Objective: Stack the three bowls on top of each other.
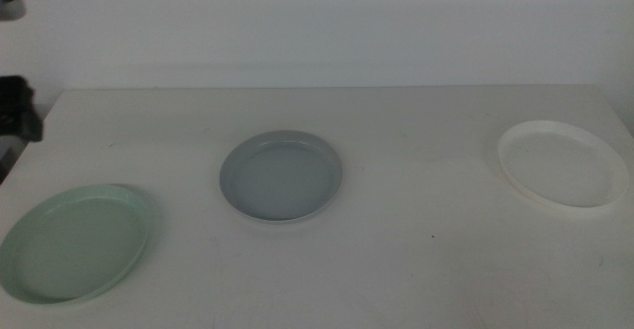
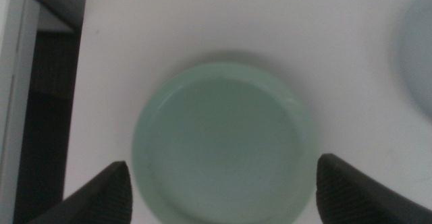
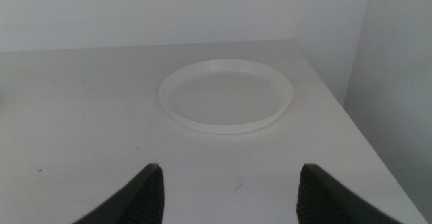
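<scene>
Three shallow bowls lie apart on the white table. The pale mint green bowl (image 1: 77, 242) is at the front left, the grey-blue bowl (image 1: 281, 175) in the middle, the white bowl (image 1: 562, 163) at the right. Only part of my left arm shows in the middle view. In the left wrist view my left gripper (image 2: 219, 193) is open, hanging above the mint green bowl (image 2: 223, 143), its jaws narrower than the bowl. In the right wrist view my right gripper (image 3: 229, 193) is open and empty, well short of the white bowl (image 3: 226, 94).
The table's left edge (image 2: 74, 116) runs close beside the mint bowl, with dark floor beyond. The table's right edge (image 3: 351, 123) lies near the white bowl. Part of my left arm shows at the far left, and a wall rises behind the table.
</scene>
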Tool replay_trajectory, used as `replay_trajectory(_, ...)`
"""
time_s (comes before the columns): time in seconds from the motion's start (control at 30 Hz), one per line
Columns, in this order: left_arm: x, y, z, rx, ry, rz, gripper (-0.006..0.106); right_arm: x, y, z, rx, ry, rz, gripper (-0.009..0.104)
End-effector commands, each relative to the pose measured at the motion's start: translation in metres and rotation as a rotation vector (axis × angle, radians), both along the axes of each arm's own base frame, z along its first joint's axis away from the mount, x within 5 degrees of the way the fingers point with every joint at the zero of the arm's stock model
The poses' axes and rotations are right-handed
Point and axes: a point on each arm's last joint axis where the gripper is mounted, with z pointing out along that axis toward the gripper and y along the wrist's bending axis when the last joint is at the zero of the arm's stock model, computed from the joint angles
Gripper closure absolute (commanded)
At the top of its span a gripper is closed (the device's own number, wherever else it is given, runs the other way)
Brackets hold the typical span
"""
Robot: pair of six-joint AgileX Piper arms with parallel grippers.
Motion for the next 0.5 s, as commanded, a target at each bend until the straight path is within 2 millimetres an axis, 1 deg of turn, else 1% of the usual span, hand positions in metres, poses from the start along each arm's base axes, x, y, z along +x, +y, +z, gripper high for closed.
replay_trajectory(0.0, 0.007, 0.013, 0.012, -0.013, -0.045, -0.042, -0.005, -0.001, 0.001, 0.011, -0.032, -0.109, 0.010, 0.045)
replay_trajectory(0.1, 0.019, 0.035, -0.006, -0.044, -0.003, -0.084, -0.005, -0.001, 0.001, 0.011, -0.032, -0.109, 0.010, 0.045)
replay_trajectory(0.23, 0.033, 0.066, -0.040, -0.056, 0.057, -0.133, -0.005, -0.001, 0.001, 0.011, -0.032, -0.109, 0.010, 0.045)
replay_trajectory(0.3, 0.038, 0.080, -0.057, -0.081, 0.089, -0.120, -0.005, -0.001, 0.001, 0.011, -0.032, -0.109, 0.010, 0.045)
replay_trajectory(0.4, 0.048, 0.094, -0.085, -0.115, 0.139, -0.088, -0.005, -0.001, 0.001, 0.011, -0.032, -0.109, 0.010, 0.045)
replay_trajectory(0.47, 0.055, 0.099, -0.103, -0.131, 0.167, -0.078, -0.005, -0.001, 0.001, 0.011, -0.032, -0.109, 0.010, 0.045)
